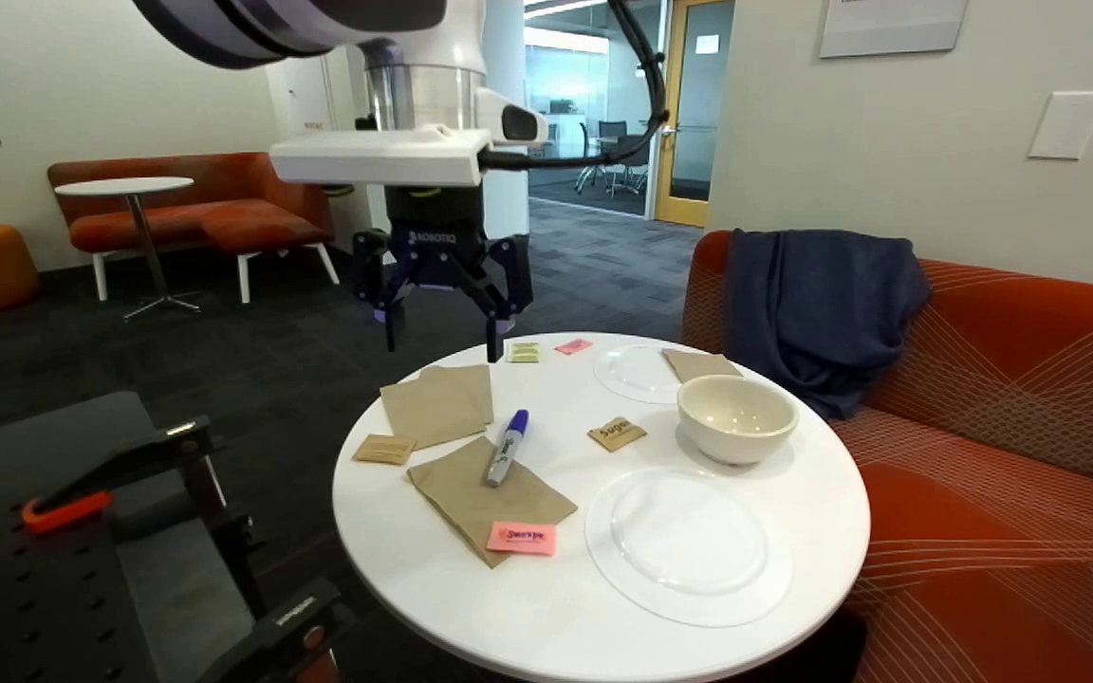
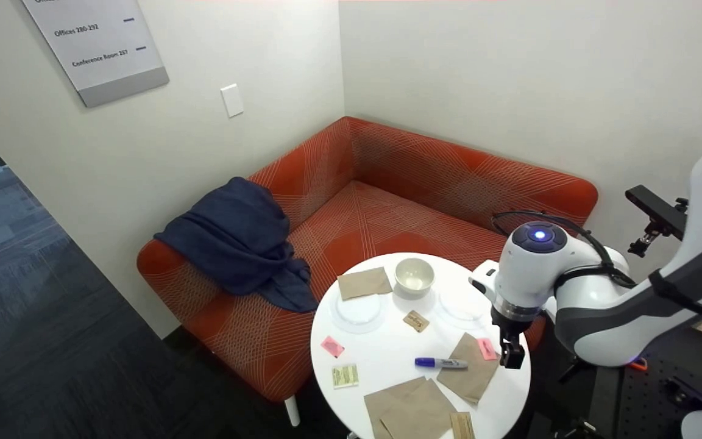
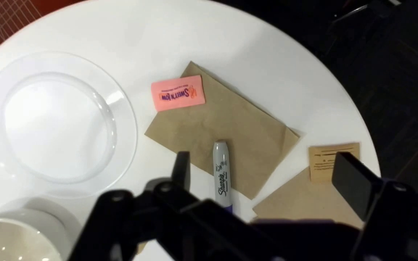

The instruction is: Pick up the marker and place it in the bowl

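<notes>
The marker point(image 1: 507, 451) is grey with a blue-purple cap. It lies partly on a brown napkin on the white round table, also in an exterior view point(image 2: 442, 363). The cream-white bowl point(image 1: 736, 427) stands upright on the table, also in an exterior view point(image 2: 414, 277), and is cut off in the wrist view point(image 3: 27, 232). My gripper point(image 1: 442, 346) is open, with nothing between its fingers, and is above the table. In the wrist view the marker point(image 3: 222, 174) shows between the fingertips point(image 3: 267, 174), nearer the left finger; the gripper body hides most of its cap.
A clear plate point(image 1: 689, 545) lies near the bowl, and another clear plate point(image 1: 639, 373) lies farther back. Brown napkins point(image 1: 437, 403), a pink packet point(image 1: 521, 538), a sugar packet point(image 1: 618, 433) and other packets lie on the table. A red sofa point(image 1: 1011, 455) stands beside the table.
</notes>
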You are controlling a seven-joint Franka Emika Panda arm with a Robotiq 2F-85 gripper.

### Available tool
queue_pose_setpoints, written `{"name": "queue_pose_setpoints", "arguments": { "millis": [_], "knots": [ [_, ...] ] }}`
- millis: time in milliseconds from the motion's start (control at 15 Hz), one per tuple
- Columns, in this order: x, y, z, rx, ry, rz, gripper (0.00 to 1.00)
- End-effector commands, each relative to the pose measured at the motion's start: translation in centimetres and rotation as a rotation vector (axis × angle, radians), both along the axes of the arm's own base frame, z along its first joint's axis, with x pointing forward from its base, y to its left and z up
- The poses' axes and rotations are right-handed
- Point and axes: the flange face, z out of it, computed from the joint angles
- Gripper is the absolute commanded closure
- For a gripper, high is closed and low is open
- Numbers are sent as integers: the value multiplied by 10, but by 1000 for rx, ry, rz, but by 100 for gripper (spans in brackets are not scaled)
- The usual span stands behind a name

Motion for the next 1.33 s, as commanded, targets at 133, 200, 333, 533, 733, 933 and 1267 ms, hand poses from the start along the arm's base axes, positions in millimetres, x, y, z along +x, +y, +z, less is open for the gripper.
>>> {"name": "queue_pose_setpoints", "arguments": {
  "millis": [133, 200, 333, 533, 733, 933, 1267],
  "knots": [
    [22, -14, -39, 26, -2, -3, 0],
    [24, -18, -46, 23, -1, -12, 0],
    [26, -24, -55, 24, 6, -19, 0],
    [29, -29, -66, 27, -1, -19, 0],
    [34, -28, -69, 27, -29, -14, 0],
    [40, -23, -69, 28, -54, -15, 0],
    [47, -10, -70, 26, -64, -14, 0]
  ]
}}
